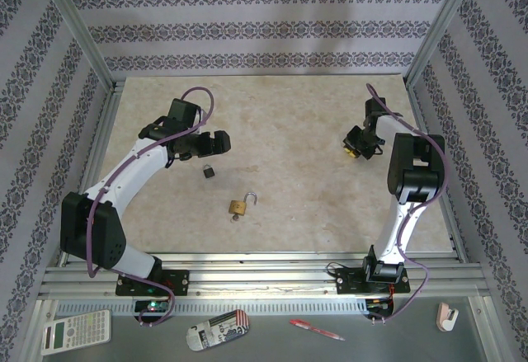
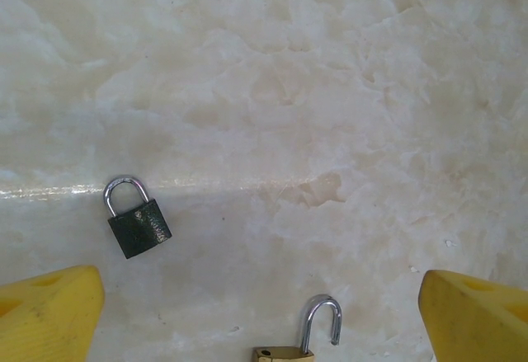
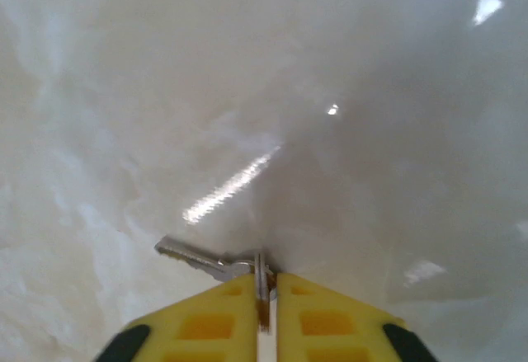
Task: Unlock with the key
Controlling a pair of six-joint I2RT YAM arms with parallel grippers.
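- Top view: a pale marbled table [image 1: 289,115] inside patterned walls [image 1: 247,16]; the left gripper [image 1: 202,148] hovers at centre-left, its jaws spread wide with nothing between them; a small black padlock [image 1: 209,171] lies just beside it on the near side; a brass padlock [image 1: 240,207] lies nearer the front edge, around mid-table, with its shackle swung open; the right gripper [image 1: 356,148] is low over the table on the right, well apart from both padlocks; the key is too small to make out here.
- Left wrist view: two yellow fingertips [image 2: 49,312] sit at the bottom corners, far apart; the black padlock, its shackle closed, lies flat on the table at left; the top of the brass padlock and its open shackle [image 2: 322,321] show at the bottom edge.
- Right wrist view: the yellow fingers [image 3: 330,321] are pressed together, pinching the key [image 3: 194,257] at its head; its silvery blade sticks out to the left, low over the table; I cannot tell whether it touches.
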